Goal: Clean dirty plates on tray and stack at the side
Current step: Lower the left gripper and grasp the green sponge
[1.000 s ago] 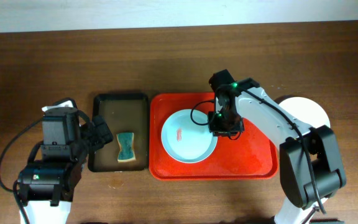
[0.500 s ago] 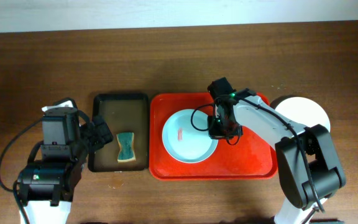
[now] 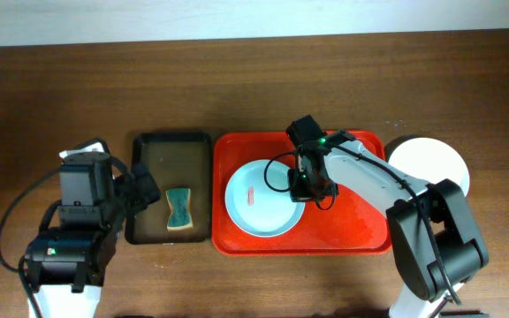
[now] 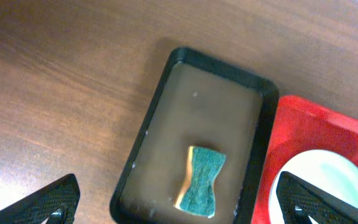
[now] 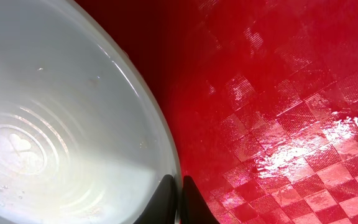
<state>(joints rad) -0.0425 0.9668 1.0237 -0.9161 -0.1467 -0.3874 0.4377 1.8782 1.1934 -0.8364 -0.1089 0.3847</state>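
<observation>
One plate (image 3: 436,159) was set right of the tray (image 3: 360,231); the smeared plate (image 3: 262,201) on it was pinched by the right gripper (image 3: 303,184); the left gripper (image 3: 142,196) was open.

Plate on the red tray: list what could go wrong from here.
1. The right tool pinches only the thin rim of the plate; lifted, the plate may tilt or slip out.
2. The tray looks wet and glossy, so the plate could slide.
3. The red smear is unwiped and the sponge lies untouched; stacking now would leave the plate dirty.
</observation>
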